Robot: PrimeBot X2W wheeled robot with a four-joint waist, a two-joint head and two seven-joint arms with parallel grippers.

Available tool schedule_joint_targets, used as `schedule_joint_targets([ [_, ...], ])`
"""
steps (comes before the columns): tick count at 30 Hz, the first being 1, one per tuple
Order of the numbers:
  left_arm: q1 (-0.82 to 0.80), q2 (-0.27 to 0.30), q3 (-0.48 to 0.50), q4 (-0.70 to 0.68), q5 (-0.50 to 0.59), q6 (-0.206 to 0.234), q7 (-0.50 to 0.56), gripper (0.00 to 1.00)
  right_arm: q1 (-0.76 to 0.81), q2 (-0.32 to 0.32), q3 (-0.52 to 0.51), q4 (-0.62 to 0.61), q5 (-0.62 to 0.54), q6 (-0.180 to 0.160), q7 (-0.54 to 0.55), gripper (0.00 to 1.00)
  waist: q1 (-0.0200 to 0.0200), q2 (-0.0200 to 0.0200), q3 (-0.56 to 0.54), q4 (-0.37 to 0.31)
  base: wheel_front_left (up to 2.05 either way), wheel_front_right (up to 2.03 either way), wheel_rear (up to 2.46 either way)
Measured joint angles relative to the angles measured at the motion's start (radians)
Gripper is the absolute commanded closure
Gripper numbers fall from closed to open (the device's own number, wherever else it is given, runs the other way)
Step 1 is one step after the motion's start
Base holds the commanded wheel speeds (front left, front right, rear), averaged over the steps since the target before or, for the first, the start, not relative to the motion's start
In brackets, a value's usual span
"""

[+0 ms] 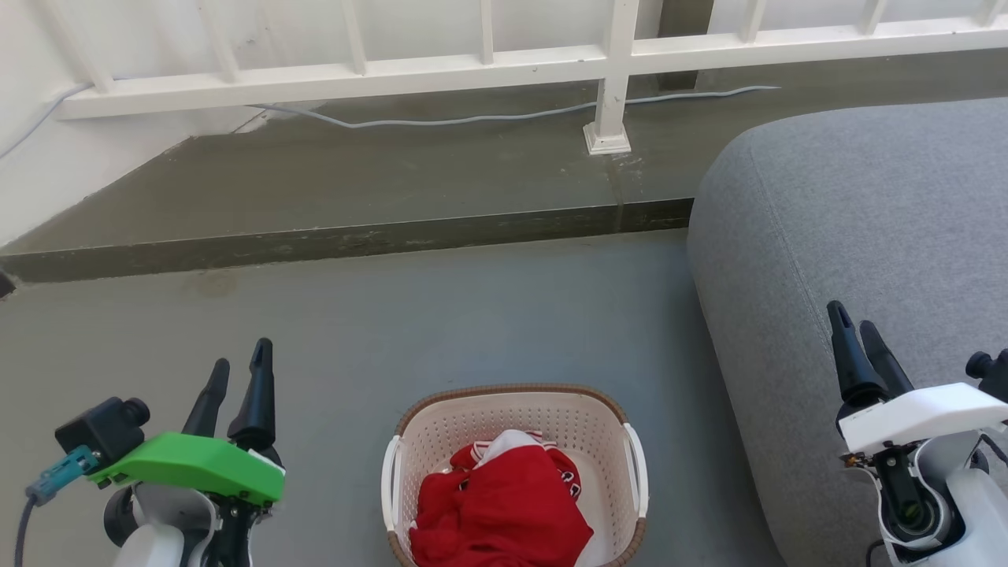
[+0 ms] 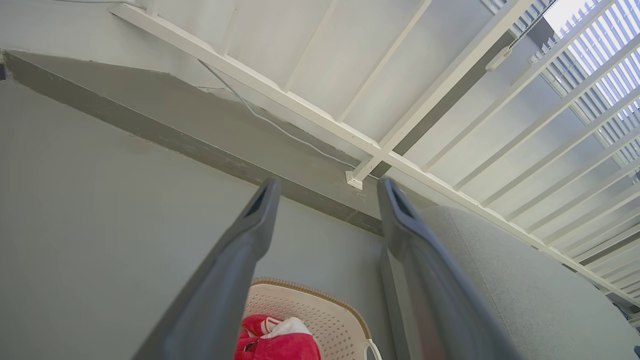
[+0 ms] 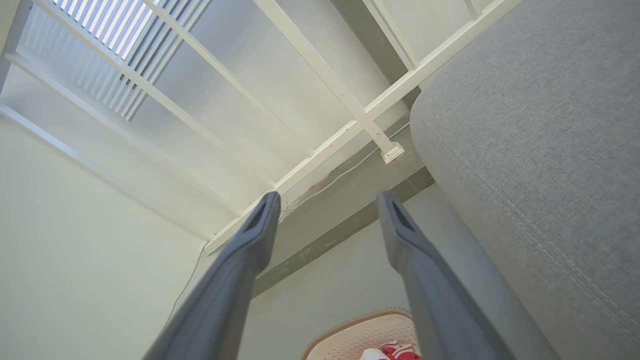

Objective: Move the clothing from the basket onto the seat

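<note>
Starting w/ head view: task looks barely begun. Red clothing [image 1: 504,504] w/ white trim is bunched in one heap inside the perforated laundry basket [image 1: 512,389]; can't count the pieces. The basket is on the floor between the grippers, right of the left gripper [image 1: 241,354] and left of the right gripper [image 1: 852,316]. Both grippers are empty, fingers parted, well apart from the fabric. Grey sofa seat [image 1: 866,205] lies under and beyond the right gripper, w/ no garment on the part shown. Left wrist view: fingers spread wide, nothing between them; basket w/ red fabric sits low between them, seat beside the right-hand finger. Right wrist view: fingers likewise apart and holding nothing; seat close along the right-hand finger, basket corner w/ a bit of red low down. Left to do, I'd judge: everything, i.e. reach in, grasp, carry over, release, prob. repeat.
</note>
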Motion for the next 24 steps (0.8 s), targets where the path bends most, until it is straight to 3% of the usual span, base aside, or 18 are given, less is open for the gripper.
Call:
schedule_joint_targets([
  [24,0.000,0.012,-0.087,0.037,0.301,0.057,-0.079,0.00,-0.014,-0.035,0.088,0.020,-0.310,-0.058,-0.083,0.00,0.0000,0.0000,-0.008,-0.004,0.00,0.00,0.00],
])
